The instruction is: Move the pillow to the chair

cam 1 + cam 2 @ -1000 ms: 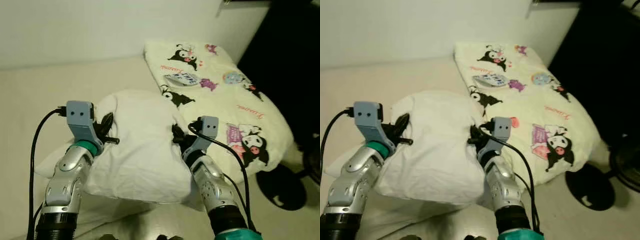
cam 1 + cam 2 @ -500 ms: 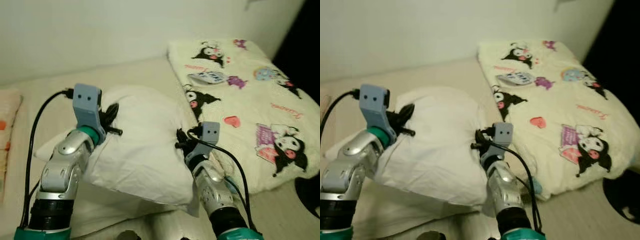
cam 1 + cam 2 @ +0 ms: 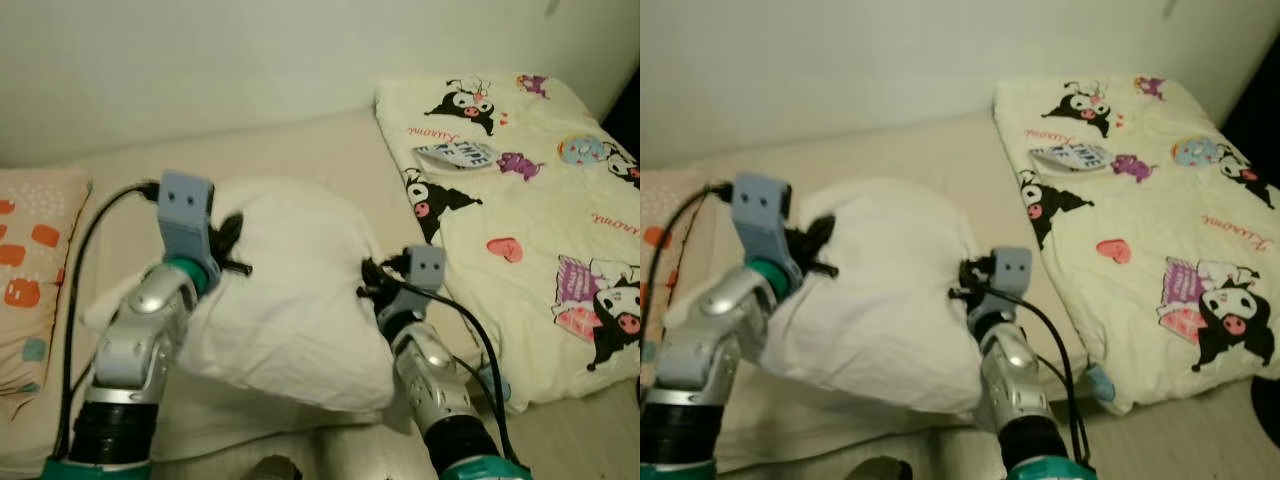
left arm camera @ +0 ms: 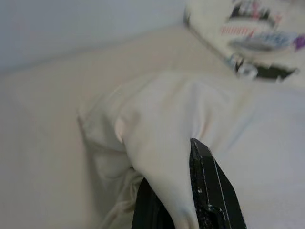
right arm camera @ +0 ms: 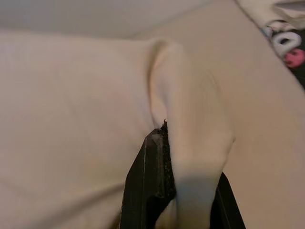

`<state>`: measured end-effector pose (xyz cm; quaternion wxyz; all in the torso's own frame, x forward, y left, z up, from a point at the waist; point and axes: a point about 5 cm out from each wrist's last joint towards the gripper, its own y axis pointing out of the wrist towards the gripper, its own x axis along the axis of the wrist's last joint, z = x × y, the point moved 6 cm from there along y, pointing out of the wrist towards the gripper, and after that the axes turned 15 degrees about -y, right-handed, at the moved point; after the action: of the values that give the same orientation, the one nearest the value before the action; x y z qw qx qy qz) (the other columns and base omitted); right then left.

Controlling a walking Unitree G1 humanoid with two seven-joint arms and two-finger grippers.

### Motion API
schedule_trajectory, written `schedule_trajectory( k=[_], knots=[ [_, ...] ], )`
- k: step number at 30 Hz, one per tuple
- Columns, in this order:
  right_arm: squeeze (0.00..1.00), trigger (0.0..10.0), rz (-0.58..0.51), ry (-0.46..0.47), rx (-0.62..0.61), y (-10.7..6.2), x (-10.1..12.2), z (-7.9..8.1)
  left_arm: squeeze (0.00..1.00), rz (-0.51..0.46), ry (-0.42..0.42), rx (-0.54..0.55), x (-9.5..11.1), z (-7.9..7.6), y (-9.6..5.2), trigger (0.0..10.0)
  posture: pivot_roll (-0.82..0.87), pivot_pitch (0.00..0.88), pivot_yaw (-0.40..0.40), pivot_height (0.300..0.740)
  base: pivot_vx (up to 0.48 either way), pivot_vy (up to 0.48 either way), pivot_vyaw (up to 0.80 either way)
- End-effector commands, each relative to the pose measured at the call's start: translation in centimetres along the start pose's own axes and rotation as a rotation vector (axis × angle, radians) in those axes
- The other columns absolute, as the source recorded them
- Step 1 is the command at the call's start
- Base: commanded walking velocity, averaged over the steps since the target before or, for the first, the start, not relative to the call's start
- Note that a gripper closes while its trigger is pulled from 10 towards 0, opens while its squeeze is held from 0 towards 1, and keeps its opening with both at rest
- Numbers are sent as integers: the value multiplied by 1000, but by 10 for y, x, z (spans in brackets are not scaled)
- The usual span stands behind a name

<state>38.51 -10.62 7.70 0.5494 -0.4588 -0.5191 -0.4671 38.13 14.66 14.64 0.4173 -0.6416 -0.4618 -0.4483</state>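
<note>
Holding: white pillow, pinched at opposite ends by both end effectors, raised above the beige bed. Left end effector: fingers clamped on a fold of fabric. Right end effector: fingers likewise closed on a fold. Blanket, cream, cartoon print, along the bed's right edge; pink script too blurred to read. Patterned cushion at the left edge.

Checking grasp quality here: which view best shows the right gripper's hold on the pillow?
The right wrist view: the right gripper has a fold of the pillow pinched between its fingers. The eye views show both grippers at the pillow's sides; the left wrist view shows the left gripper's pinch.
</note>
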Motion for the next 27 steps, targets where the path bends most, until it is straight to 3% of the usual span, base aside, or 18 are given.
schedule_trajectory(
  k=[1,8,11,13,18,22,27],
  knots=[
    [0,10000,-59,7,-56,1,11,-5,0,-35,77,25,1,10,-2,10000,298,32,184,740,0,0,0],
    [0,10000,-87,-61,-58,0,15,2,0,-22,86,56,-10,20,2,10000,259,39,230,740,0,0,0],
    [0,10000,-120,-114,-49,-2,23,7,0,-35,40,67,-9,20,8,10000,213,39,255,740,0,0,0],
    [0,10000,-147,-123,-75,-7,30,1,0,-52,38,79,-10,14,16,10000,196,43,262,740,0,0,0],
    [0,10000,-159,-127,-123,-12,33,-9,0,-56,41,70,-11,7,21,10000,170,44,268,740,0,0,0],
    [0,10000,-192,-149,-205,-18,43,-23,0,-59,-15,46,-17,4,24,10000,153,41,265,740,0,0,0],
    [0,10000,-228,-183,-240,-24,57,-40,0,-78,-59,40,-25,-2,23,10000,77,21,194,740,0,0,0]
  ],
)
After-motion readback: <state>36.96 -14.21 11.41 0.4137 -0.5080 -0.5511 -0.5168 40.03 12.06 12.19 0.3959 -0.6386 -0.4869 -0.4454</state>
